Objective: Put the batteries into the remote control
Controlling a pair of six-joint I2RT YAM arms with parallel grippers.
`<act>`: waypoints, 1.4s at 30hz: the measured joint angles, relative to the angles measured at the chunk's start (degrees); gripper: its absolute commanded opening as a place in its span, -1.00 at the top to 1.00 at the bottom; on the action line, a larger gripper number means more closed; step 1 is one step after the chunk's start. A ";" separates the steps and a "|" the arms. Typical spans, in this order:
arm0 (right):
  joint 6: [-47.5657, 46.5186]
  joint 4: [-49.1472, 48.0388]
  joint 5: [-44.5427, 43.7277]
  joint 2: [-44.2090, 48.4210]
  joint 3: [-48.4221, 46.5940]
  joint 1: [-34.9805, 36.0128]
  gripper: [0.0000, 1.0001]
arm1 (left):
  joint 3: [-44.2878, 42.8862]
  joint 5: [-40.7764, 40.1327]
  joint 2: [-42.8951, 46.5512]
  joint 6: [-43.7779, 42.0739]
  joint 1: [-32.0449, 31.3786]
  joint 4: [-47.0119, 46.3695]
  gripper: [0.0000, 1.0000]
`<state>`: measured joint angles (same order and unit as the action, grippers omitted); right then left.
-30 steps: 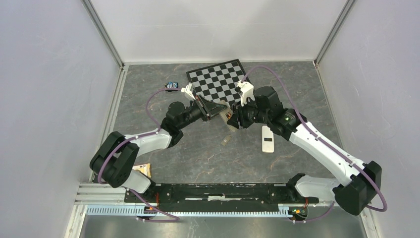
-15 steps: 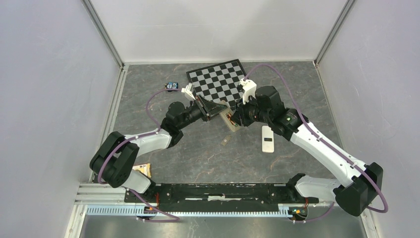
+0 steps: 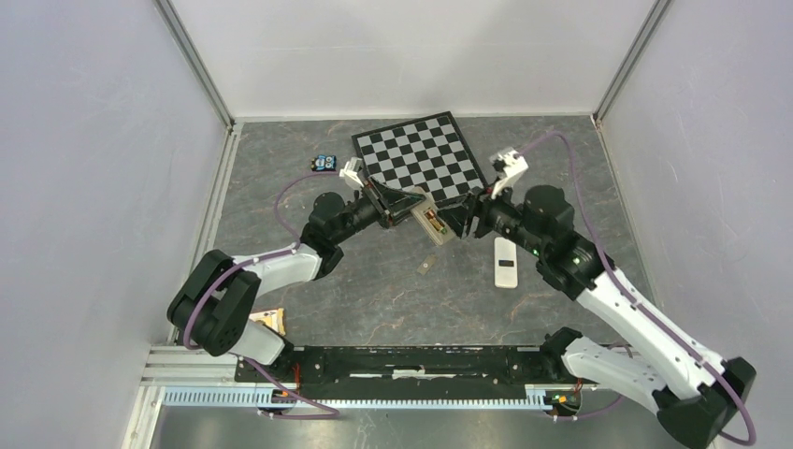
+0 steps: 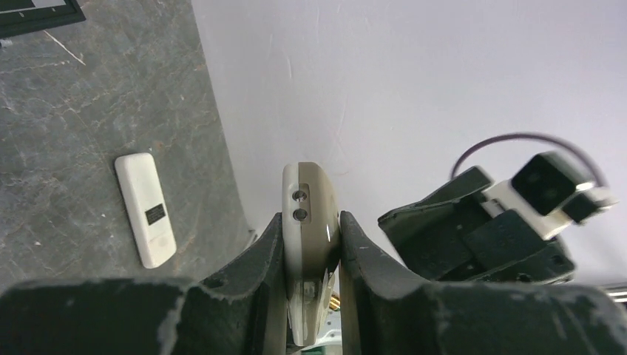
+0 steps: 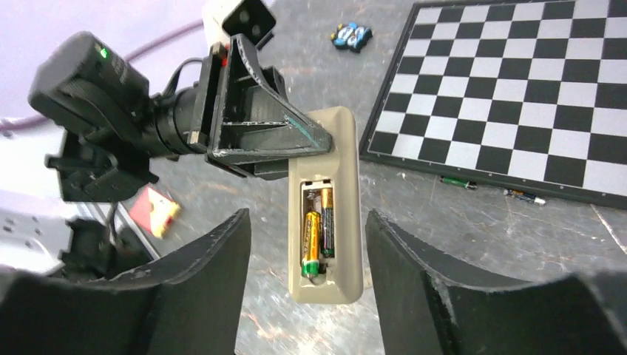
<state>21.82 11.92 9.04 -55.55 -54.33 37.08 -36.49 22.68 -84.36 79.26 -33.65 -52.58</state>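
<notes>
Now right pincer [image 5: 307, 216] wider, farther from remote control [image 5: 346, 185]

No legible text or labels anywhere

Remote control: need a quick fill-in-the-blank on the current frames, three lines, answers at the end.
1. The remote control, clamped in the left gripper, has ___ batteries in its uncovered compartment.
2. The right gripper has its jaws ___, touching nothing.
3. The white slab lies flat on the table, nearer the ___ arm.
Missing words: two; open; right.
</notes>
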 measured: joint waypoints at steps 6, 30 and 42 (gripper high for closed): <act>8.24 -11.39 -4.00 8.74 10.47 -0.02 -0.49 | 0.35 -0.79 0.09 8.44 0.81 -2.64 0.96; 30.71 -27.74 -8.13 8.04 16.11 -0.02 -0.30 | -2.21 -4.63 -4.22 25.55 -0.26 -17.70 0.96; 31.10 -28.22 -8.02 6.56 16.35 -0.02 -0.10 | -2.73 -4.63 -5.11 25.59 -0.96 -17.81 0.96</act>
<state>52.93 -16.29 1.02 -48.99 -37.98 37.06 -39.22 18.04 -89.47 104.86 -34.61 -70.39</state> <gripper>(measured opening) 0.607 0.308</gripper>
